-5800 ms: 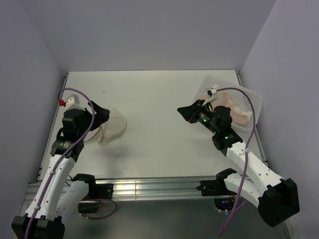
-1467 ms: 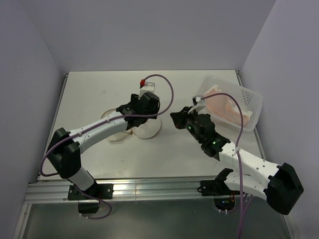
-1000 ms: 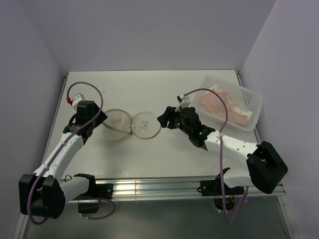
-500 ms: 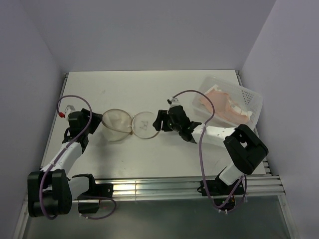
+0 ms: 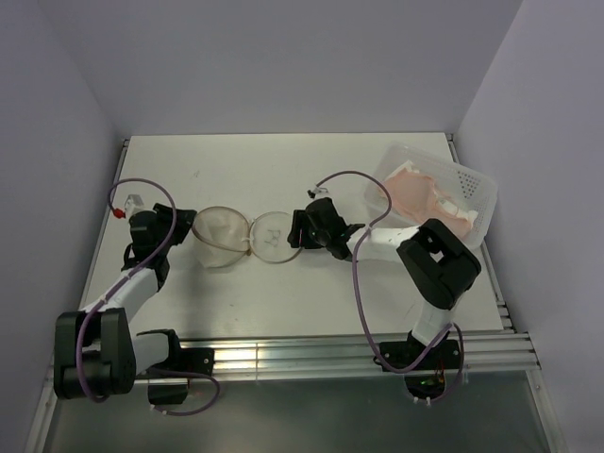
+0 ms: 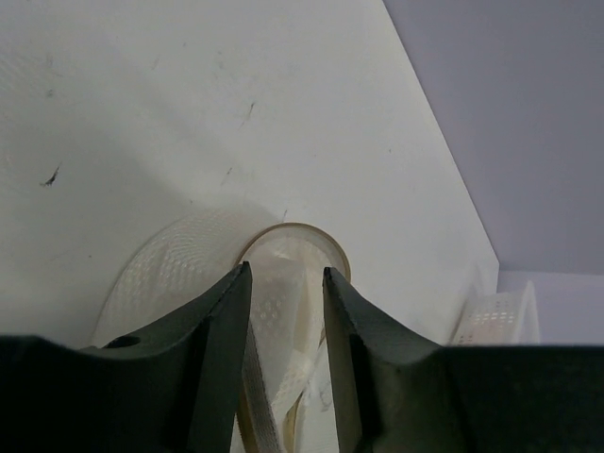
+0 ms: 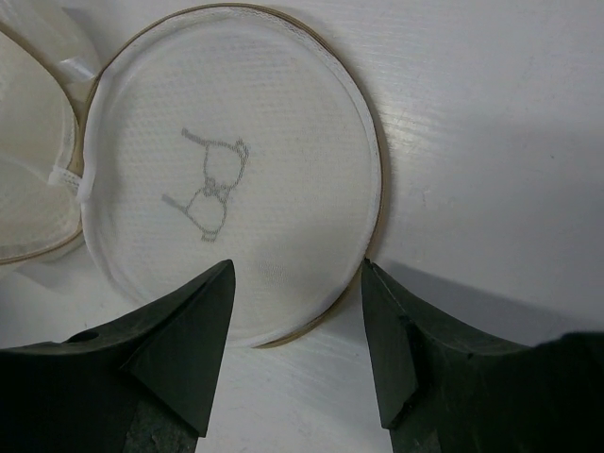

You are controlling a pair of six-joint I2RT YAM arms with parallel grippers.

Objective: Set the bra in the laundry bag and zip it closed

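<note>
The left arm (image 5: 118, 293) rises from the near left corner of the worktop (image 5: 283, 165) and runs low along the left edge. The left tool (image 5: 181, 229) points right, its jaws a narrow gap apart. The right arm (image 5: 377, 243) folds at the elbow near the right edge, its forearm reaching left, low over the middle. The right tool (image 5: 295, 229) faces left, tipped downward, jaws spread wide.

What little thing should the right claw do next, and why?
Probably pinch shut on the rim of the round white mesh lid: the right claw hangs open astride that rim. The lid lies flipped open beside the whitish mesh bag, and the pink bra sits in the clear plastic bin.
</note>
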